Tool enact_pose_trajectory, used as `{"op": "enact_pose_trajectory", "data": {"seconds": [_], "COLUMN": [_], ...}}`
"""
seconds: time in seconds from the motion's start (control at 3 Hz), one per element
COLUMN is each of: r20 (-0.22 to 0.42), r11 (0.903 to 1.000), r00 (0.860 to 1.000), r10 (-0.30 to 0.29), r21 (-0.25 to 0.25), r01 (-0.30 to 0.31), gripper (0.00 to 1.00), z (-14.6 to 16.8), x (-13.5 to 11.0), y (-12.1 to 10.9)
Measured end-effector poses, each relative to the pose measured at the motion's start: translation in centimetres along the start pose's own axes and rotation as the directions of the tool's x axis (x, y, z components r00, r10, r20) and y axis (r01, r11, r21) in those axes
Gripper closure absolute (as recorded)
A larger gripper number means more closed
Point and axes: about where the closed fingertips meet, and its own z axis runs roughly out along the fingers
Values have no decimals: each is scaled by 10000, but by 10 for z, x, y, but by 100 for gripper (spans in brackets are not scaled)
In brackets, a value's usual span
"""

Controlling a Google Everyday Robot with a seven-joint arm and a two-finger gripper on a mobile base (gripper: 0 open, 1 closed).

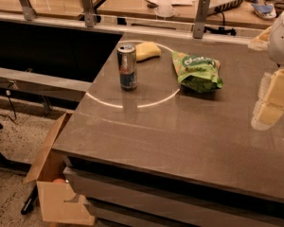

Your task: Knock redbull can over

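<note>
Redbull can (127, 66) stands straight up on the gray desk (170, 136), near the far left corner. It sits inside a thin white ring (132, 104) drawn on the desk top. A yellow sponge (146, 50) lies just behind the can. A green snack bag (198, 72) lies to the right of the can, between the can and the tool (270, 103). The tool hangs at the right edge of the camera view, above the desk, well apart from the can and not touching it. The tool is open. A brown cardboard box (52, 193) sits on the floor by the desk.
</note>
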Motion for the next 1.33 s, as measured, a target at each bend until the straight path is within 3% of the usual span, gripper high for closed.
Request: {"op": "enact_pose_trajectory", "data": {"seconds": [0.33, 0.67, 1.0, 1.33], "r20": [4, 918, 2780, 4583], "r11": [10000, 9999, 9983, 9942], "r00": [10000, 9958, 9589, 8823], "r10": [0, 44, 563, 1078], "r21": [1, -162, -317, -457], "r01": [0, -29, -494, -977], "gripper": [0, 0, 0, 0], "z": [0, -1, 10, 19], "x": [0, -1, 11, 6], "y": [0, -1, -8, -8]}}
